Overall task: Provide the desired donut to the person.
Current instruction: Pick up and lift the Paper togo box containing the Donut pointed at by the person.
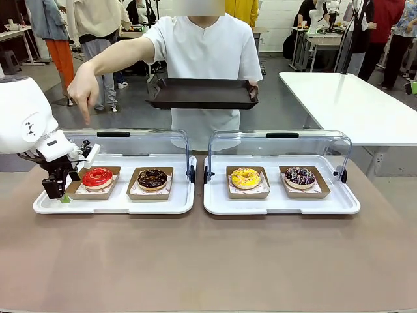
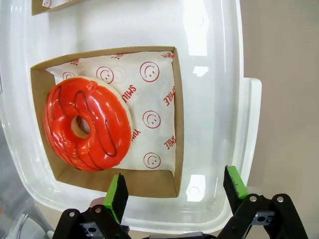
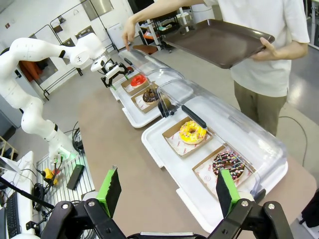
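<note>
Left hand [image 2: 176,185] spread wide beside the red glazed ring donut [image 2: 88,124] in its brown cardboard tray [image 2: 177,149]; right hand [image 3: 168,186] wide too; neighbouring cardboard tray [image 2: 50,6] cut off.

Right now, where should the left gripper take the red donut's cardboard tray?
Probably pinch the cardboard tray's upright wall beside the bare paper, coming down from above: the red donut sits toward the opposite wall, leaving room inside this one.

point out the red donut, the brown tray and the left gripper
red donut [image 2: 105,122]: left wrist view, glaze beside the hole
brown tray [image 1: 202,93]: front view, middle of its dark surface
left gripper [image 2: 177,185]: left wrist view, midway between its fingertips
</note>
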Available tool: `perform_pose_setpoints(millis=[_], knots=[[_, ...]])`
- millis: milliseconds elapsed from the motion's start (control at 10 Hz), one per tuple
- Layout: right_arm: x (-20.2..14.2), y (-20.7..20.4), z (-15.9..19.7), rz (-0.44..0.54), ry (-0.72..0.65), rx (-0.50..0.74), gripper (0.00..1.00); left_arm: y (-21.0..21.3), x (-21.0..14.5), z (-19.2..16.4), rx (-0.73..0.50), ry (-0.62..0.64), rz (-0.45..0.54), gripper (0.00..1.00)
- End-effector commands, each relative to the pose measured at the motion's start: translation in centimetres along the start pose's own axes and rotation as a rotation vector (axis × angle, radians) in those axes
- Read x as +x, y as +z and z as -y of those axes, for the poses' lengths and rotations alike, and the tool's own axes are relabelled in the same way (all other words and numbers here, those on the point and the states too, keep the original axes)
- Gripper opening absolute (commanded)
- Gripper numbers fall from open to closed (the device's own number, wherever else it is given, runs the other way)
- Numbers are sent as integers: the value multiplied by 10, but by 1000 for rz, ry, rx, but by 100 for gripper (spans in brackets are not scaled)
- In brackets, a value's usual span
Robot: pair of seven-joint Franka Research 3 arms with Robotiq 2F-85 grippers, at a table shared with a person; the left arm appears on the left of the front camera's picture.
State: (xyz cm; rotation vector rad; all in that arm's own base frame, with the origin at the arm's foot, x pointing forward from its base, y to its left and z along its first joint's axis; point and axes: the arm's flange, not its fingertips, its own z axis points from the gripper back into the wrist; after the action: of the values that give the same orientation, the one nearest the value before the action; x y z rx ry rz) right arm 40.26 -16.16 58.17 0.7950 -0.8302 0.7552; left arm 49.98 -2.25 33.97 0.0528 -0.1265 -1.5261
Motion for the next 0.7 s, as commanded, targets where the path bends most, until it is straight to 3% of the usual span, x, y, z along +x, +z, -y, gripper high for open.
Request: perform_pose_setpoints(millis=[0,100,200,500,600], knots=[[-1,-1,0,0,-1,2,100,-6,-6,-7,14,-19,34,100],[-1,-1,0,0,-1,2,100,-7,-6,-9,10,-20,31,100],[-1,-1,0,0,-1,2,100,-8,-6,-8,10,-17,32,93],[-1,-1,0,0,-1,2,100,-10,-7,-8,1,-26,27,5],[-1,-1,0,0,-1,2,100,-10,-8,-7,2,-27,26,0]])
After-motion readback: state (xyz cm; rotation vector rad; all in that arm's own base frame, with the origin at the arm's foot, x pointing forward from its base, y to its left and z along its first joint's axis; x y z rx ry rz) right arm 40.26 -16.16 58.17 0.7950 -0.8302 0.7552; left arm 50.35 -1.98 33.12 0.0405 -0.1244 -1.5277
